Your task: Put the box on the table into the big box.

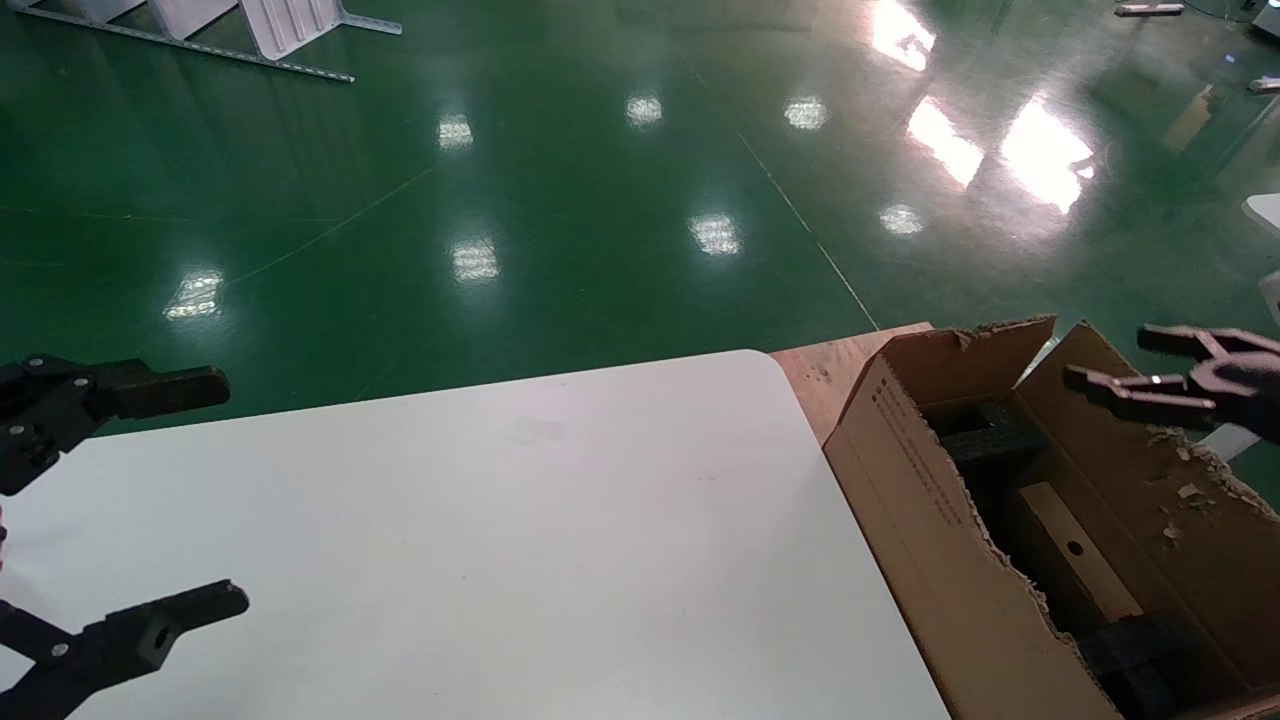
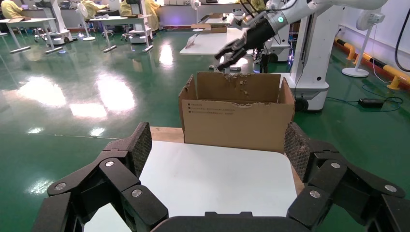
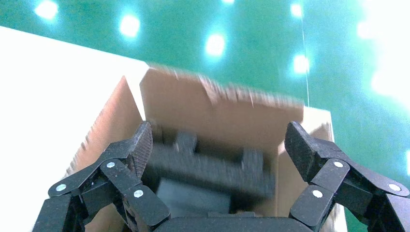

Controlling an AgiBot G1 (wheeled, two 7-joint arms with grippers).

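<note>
The small brown box (image 1: 1075, 550) with a round black hole lies inside the big box (image 1: 930, 520), between dark foam pieces (image 1: 985, 435). The big box has ragged torn edges and stands off the right end of the white table (image 1: 500, 520). My right gripper (image 1: 1108, 358) is open and empty, hovering above the big box's far right flap; in its wrist view (image 3: 218, 133) it looks down on the foam (image 3: 208, 166). My left gripper (image 1: 235, 492) is open and empty above the table's left end; its wrist view (image 2: 216, 137) faces the big box (image 2: 237, 121).
A brown wooden board (image 1: 830, 375) lies under the big box beside the table's rounded corner. Shiny green floor (image 1: 600, 200) lies beyond the table's far edge, with a white metal rack (image 1: 250, 30) far off. Cardboard crumbs lie on the box's right flap (image 1: 1190, 480).
</note>
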